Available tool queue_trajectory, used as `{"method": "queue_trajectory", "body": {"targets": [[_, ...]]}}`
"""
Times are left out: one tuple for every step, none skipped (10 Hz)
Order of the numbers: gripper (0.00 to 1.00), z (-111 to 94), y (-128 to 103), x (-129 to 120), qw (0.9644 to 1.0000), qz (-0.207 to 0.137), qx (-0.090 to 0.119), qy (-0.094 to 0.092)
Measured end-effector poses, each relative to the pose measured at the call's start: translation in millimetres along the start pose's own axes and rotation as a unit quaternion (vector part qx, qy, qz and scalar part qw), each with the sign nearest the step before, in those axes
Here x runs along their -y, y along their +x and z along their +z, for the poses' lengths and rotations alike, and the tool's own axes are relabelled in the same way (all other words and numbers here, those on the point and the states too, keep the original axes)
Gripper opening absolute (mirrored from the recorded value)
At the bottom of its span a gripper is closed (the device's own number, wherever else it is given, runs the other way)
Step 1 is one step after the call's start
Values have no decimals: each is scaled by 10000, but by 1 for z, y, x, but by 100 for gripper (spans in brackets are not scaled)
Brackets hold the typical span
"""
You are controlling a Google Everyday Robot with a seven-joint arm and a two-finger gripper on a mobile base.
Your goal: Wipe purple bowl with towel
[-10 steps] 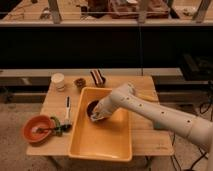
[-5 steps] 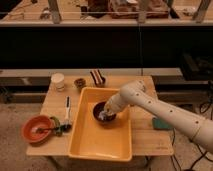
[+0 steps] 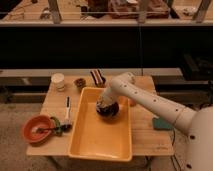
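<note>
Lying directly under the pincer: purple bowl, inside yellow tub.

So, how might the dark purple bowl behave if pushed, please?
The dark purple bowl likely slides easily, resting loose in the smooth yellow plastic tub. With the gripper down at its rim, off-centre pressure might tip it.

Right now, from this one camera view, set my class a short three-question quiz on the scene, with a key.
1. True or false: the purple bowl sits inside the yellow tub.
2. Fill in: in the camera view, the orange bowl lies to the tub's ____.
3. Where is the gripper? A) over the orange bowl B) down at the purple bowl C) off the table's edge

Key: 1 true; 2 left; 3 B.
</note>
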Motion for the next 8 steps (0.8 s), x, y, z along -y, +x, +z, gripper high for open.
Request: {"method": "queue_trajectory", "body": {"targets": [[0,-2,-6,-2,10000,-32,64,31],[0,-8,-14,-7,9998,-114,167,78],[0,-15,-21,-14,9994,-196,248,105],[0,-21,-26,-19,9991,-261,296,120],[0,-27,-28,-25,9988,-325,341,128],[0,-31,-28,-30,9987,-343,353,111],[0,-34,-22,-35,9989,-309,338,92],[0,-36,-13,-40,9992,-254,302,65]]}}
